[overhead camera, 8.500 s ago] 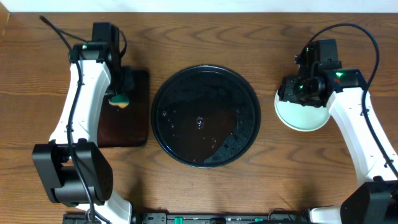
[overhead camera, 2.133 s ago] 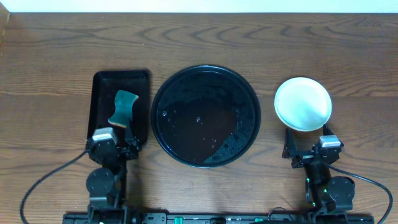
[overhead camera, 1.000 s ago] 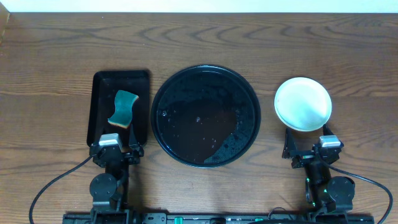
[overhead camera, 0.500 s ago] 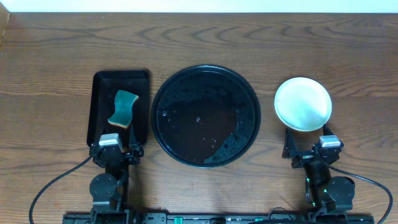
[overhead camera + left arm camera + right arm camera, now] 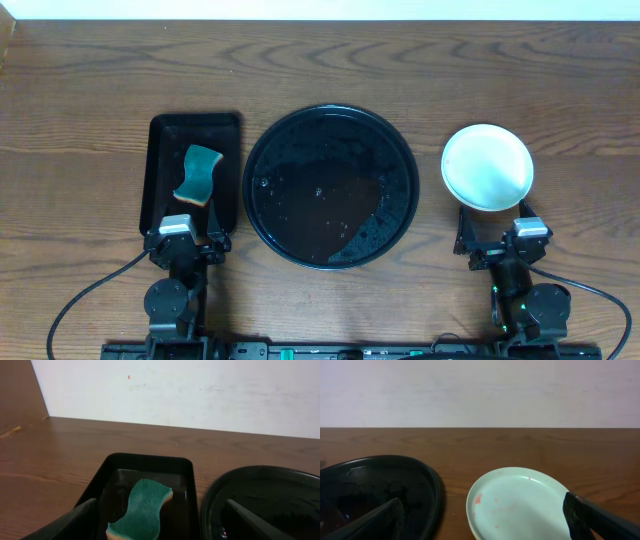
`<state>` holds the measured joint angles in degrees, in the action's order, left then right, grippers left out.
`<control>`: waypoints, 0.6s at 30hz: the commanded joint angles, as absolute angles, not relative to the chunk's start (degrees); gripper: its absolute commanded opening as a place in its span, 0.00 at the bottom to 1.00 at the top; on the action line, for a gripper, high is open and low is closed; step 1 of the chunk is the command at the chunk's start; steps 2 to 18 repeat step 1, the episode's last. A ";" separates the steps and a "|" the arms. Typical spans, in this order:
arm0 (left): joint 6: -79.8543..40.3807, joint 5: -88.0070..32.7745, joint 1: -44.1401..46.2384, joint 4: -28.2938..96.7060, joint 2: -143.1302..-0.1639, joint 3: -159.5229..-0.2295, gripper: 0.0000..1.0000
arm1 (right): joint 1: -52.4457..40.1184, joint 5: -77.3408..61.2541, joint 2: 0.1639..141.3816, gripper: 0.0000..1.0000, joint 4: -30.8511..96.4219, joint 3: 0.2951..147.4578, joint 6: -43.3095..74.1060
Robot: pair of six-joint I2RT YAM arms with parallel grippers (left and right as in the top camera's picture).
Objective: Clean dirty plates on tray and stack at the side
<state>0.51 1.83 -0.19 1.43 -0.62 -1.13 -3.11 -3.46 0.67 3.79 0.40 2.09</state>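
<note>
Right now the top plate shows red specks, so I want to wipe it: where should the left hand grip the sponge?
Likely across its waist, coming from above. The sponge lies flat, green face up, in the small tray, whose raised rim hinders a sideways approach; its long wavy sides are free for the left hand.

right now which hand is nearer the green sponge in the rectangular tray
Left. The left hand sits just short of the green wavy sponge in the rectangular black tray; the right hand is far across, by the pale round plate.
</note>
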 commanded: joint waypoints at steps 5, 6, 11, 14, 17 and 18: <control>1.69 2.50 0.08 4.03 -0.30 -0.23 0.78 | -2.70 -3.92 0.32 0.99 3.97 0.30 1.63; 1.69 2.50 0.08 4.03 -0.30 -0.23 0.78 | -2.70 -3.92 0.32 0.99 3.97 0.30 1.63; 1.69 2.50 0.08 4.03 -0.30 -0.23 0.78 | -2.70 -3.92 0.32 0.99 3.97 0.30 1.63; 1.69 2.50 0.08 4.03 -0.30 -0.23 0.78 | -2.70 -3.92 0.32 0.99 3.97 0.30 1.63; 1.69 2.50 0.08 4.03 -0.30 -0.23 0.78 | -2.70 -3.92 0.32 0.99 3.97 0.30 1.63; 1.69 2.50 0.08 4.03 -0.30 -0.23 0.78 | -2.70 -3.92 0.32 0.99 3.97 0.30 1.63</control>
